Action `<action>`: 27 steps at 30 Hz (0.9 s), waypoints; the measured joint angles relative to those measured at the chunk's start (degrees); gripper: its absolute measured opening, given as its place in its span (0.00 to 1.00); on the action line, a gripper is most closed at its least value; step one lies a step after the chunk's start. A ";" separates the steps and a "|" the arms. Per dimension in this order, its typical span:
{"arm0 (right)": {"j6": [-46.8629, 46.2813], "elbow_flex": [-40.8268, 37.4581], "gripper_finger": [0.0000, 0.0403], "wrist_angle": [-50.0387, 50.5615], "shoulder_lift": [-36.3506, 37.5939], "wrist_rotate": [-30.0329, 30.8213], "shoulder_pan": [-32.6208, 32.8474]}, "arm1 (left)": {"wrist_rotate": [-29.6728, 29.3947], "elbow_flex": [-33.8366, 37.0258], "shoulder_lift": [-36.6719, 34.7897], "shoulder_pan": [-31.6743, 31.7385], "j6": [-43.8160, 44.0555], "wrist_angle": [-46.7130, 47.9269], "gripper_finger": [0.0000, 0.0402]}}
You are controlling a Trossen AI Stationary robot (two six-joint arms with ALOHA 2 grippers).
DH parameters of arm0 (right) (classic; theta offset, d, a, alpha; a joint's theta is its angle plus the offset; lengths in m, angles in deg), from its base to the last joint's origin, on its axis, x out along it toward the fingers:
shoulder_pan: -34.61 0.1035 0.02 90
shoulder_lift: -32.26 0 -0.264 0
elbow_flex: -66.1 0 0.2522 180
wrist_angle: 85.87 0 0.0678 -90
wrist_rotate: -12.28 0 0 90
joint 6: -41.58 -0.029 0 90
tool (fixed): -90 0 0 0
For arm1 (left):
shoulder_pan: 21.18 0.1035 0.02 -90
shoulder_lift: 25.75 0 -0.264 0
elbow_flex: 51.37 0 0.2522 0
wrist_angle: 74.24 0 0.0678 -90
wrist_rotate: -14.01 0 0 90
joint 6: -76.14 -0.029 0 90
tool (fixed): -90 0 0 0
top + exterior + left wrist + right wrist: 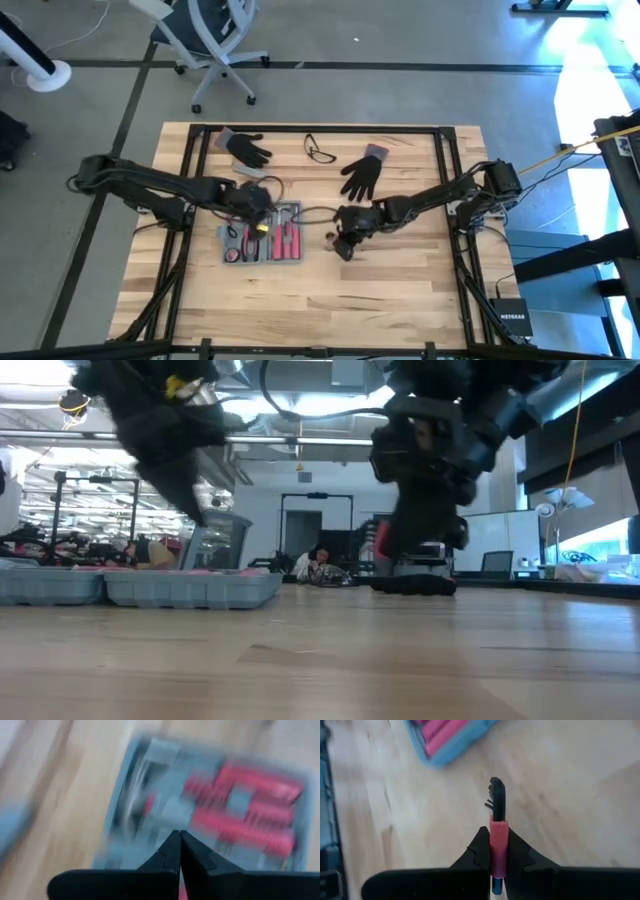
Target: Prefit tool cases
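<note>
The tool case (262, 240) lies open on the wooden table, a flat blue-grey tray with red-handled tools in its recesses; the left wrist view shows the tool case (210, 805) blurred. My left gripper (256, 212) hangs shut over the case's far part, and nothing shows between its fingers (170, 851). My right gripper (341, 245) is just right of the case, shut on a small red-bodied tool (498, 827) with black keys. My right gripper pinches the tool's red body (498, 836) between its two fingers. The fingers slant down from the table's right side and lie along the tool. The black key ends (497, 797) stick out past the fingertips, above the bare wood.
Two black gloves (247, 148) (362, 172), a pair of safety glasses (320, 152) and a small grey bar (248, 172) lie on the far part of the table. A black frame (196, 170) runs around the work area. Bare wood lies toward the near edge.
</note>
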 joint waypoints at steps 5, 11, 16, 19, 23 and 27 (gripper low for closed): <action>0.04 0.02 0.03 -4.16 1.12 -0.99 -3.19 | -0.06 0.01 -3.13 -2.22 12.74 21.33 0.00; -0.02 0.01 0.03 -6.22 1.13 -1.11 -4.76 | 3.24 1.71 -1.57 -5.19 28.32 40.23 0.00; 0.02 0.00 0.03 -6.59 1.13 -1.49 -5.00 | 2.50 3.13 -1.52 -7.43 36.88 40.09 0.00; -0.02 0.00 0.03 -6.73 1.11 -1.49 -5.00 | 0.84 3.44 -1.36 -7.13 40.22 37.94 0.00; -0.05 0.00 0.03 -7.85 1.11 -1.49 -5.00 | 1.58 4.98 -0.73 -5.80 45.11 31.89 0.00; -0.09 0.00 0.03 -7.65 1.50 -0.83 -4.96 | 5.15 7.41 -0.79 -6.98 51.14 24.33 0.00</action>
